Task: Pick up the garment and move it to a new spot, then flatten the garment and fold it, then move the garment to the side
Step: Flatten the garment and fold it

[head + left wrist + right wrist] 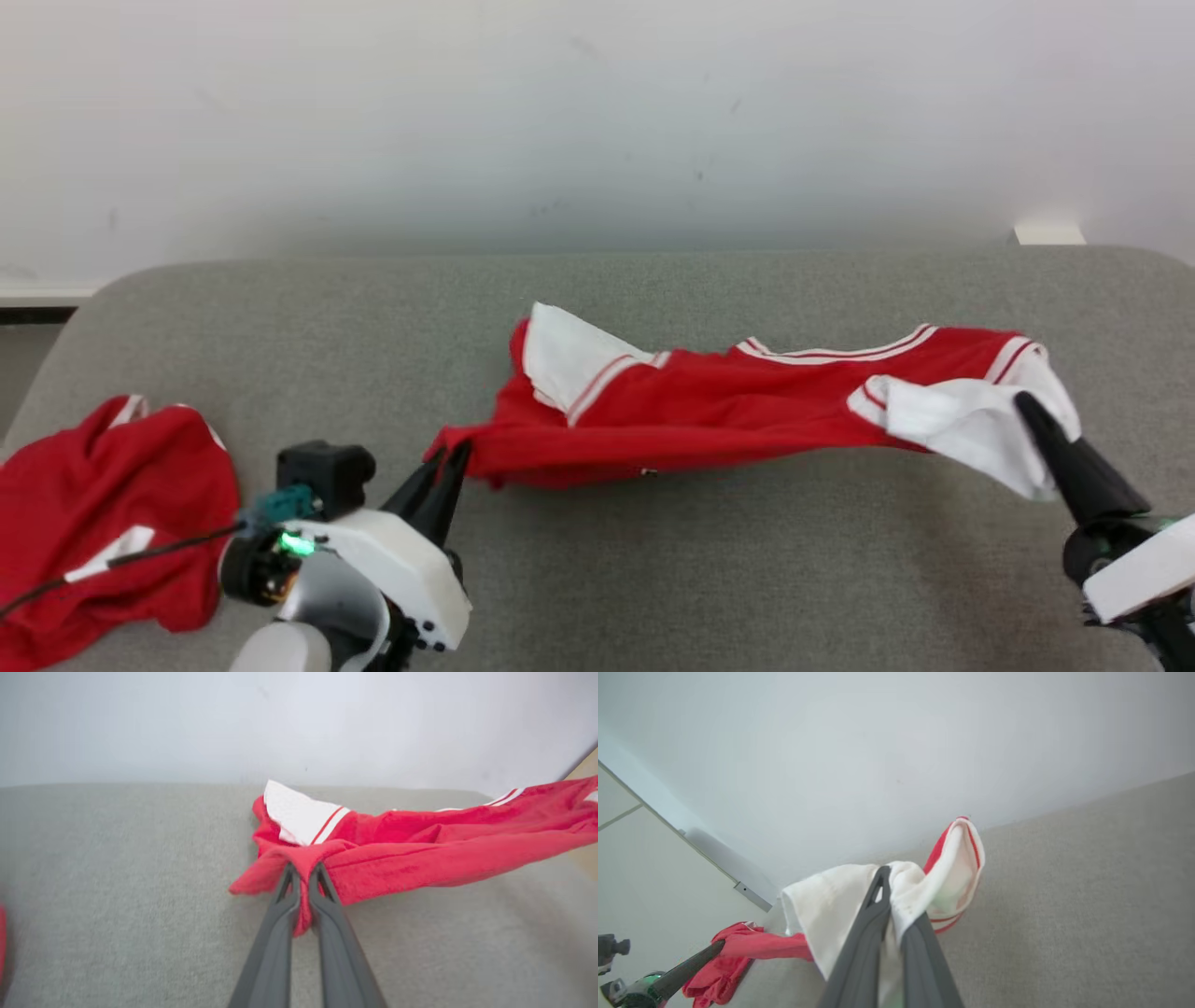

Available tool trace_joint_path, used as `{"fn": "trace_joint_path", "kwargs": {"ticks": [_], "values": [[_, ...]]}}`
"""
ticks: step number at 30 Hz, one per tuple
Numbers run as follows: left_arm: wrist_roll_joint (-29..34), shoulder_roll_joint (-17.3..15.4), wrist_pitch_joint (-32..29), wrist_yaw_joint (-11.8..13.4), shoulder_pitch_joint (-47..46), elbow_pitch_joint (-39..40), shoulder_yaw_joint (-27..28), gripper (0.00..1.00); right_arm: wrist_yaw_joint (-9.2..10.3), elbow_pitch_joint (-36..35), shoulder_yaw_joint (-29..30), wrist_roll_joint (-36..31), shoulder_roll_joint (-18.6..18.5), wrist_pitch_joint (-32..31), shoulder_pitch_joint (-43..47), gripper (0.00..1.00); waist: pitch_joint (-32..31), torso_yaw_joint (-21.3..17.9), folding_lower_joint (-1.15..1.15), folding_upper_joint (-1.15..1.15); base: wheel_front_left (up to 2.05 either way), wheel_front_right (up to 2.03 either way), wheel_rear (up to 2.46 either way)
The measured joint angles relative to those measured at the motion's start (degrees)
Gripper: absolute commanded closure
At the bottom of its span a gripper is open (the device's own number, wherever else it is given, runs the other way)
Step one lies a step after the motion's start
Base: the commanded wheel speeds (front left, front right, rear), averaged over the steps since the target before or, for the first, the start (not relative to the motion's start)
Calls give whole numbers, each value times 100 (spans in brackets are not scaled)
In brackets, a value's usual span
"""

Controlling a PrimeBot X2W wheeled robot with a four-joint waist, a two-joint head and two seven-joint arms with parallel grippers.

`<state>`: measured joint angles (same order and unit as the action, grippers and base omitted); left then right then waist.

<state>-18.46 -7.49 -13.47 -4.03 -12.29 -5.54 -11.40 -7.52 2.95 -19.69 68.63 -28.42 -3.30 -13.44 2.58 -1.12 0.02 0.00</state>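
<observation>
Both my pincers are clamped on the red short-sleeved fabric jersey with white sleeves and striped trim [709, 411]: left pincer [455, 455] is shut on a small bunch of its red corner, right pincer [1027, 403] is shut on the loose white sleeve. The jersey hangs stretched between them over the middle and right part of the grey cloth-covered tabletop [653, 579], with the middle sagging low; can't tell if it touches.

Risks as I judge them:
- The left bite is thin, just a pinch of hem, so a hard pull apart could slip it out and drop that end
- The right hold is on the sleeve, not the body, so the cloth may twist and lay down skewed or creased
- The jersey is bunched and the near sleeve is flipped over, so flattening may trap folds
- The crumpled red garment [103, 504] at the tabletop's left edge sits near my left arm, and a leftward move could snag or drag it
</observation>
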Motion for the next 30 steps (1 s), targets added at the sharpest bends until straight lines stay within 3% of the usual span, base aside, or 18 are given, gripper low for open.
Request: {"fn": "trace_joint_path", "kwargs": {"ticks": [8, 17, 23, 30], "values": [[-538, -120, -909, -9, -231, 2128, 214, 100, 0, -1189, 1049, 212, -377, -111, 125, 100, -471, -4, -1, 0, 0, 0, 0], [-1524, -174, -2292, 15, -1034, 3616, 124, 100, 0, -2553, 2495, 564, -454, -745, 54, 100, -591, -137, -2, 0, 0, 0, 0], [-1753, -279, -2828, 157, -1594, 3568, 252, 100, 0, -2639, 3099, 630, -535, -1532, -183, 100, -404, -170, -2, 0, 0, 0, 0], [-1347, -409, -2833, 147, -2619, 2517, 201, 100, 0, -1691, 3109, 221, -209, -2363, -1458, 100, 281, -166, -2, 0, 0, 0, 0]]}}
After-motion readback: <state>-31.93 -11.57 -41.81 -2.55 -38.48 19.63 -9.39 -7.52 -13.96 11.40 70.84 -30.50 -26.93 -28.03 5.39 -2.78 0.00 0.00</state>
